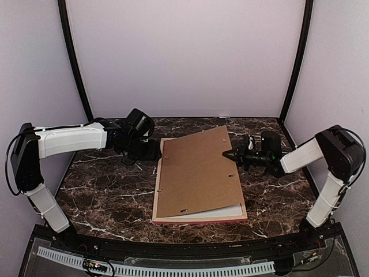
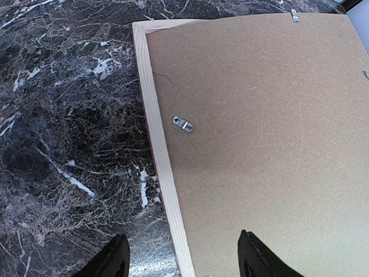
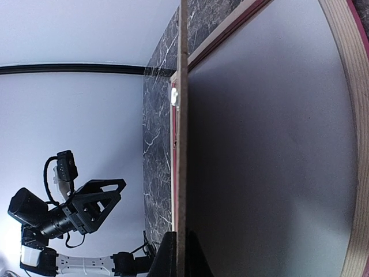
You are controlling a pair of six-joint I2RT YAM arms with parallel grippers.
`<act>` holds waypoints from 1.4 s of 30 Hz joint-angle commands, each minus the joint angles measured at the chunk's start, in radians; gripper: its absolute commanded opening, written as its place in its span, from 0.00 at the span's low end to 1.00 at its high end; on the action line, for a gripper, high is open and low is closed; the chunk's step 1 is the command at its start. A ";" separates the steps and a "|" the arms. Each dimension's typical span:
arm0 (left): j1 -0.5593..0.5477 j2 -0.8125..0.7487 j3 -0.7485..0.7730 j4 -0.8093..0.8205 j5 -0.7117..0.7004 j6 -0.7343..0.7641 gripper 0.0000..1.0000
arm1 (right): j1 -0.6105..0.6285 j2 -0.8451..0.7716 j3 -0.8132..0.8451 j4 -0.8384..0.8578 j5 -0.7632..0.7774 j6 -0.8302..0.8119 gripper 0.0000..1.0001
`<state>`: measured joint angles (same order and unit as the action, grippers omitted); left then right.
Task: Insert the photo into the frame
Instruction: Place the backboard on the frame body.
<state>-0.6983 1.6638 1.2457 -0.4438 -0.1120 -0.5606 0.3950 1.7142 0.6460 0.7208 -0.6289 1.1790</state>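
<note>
The right tool (image 1: 226, 154) pinches the right edge of the brown backing board (image 1: 196, 173), tilting it above the frame (image 1: 157, 193) on the worktop (image 1: 104, 196). The photo (image 1: 228, 211) lies white back up inside the frame, under the board. The left tool (image 2: 183, 258) hangs spread over the frame's left rail.

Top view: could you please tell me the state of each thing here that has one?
Board: tilted, right edge lifted, left edge down on the frame.
Frame: flat on the table, back up.
Photo: white back up, lying under the board.
Left end effector: open, over the frame's left rail.
Right end effector: shut on the board's right edge.
</note>
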 commanded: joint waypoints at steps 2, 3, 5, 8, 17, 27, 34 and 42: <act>0.005 -0.034 -0.021 -0.013 0.008 0.002 0.66 | 0.014 0.030 0.040 0.046 -0.025 -0.058 0.00; 0.005 -0.036 -0.021 -0.013 0.008 0.002 0.66 | 0.013 0.031 0.041 0.044 -0.023 -0.061 0.00; 0.005 -0.040 -0.025 -0.012 0.009 0.002 0.66 | 0.013 0.031 0.044 0.044 -0.018 -0.066 0.00; 0.005 -0.041 -0.028 -0.012 0.010 0.003 0.66 | 0.013 0.036 0.051 0.045 -0.017 -0.072 0.00; 0.005 -0.042 -0.039 -0.005 0.030 -0.002 0.66 | 0.013 0.041 0.068 -0.006 -0.014 -0.122 0.00; 0.005 -0.043 -0.064 0.007 0.061 -0.011 0.66 | 0.013 0.064 0.107 -0.037 -0.016 -0.148 0.07; 0.004 -0.052 -0.074 0.007 0.076 -0.015 0.66 | 0.013 0.066 0.134 -0.120 0.003 -0.195 0.21; -0.009 -0.083 -0.151 0.081 0.208 -0.009 0.66 | 0.013 0.081 0.170 -0.211 0.020 -0.259 0.35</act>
<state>-0.6983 1.6352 1.1431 -0.4084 0.0139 -0.5694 0.3996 1.7782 0.7765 0.5175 -0.6220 0.9733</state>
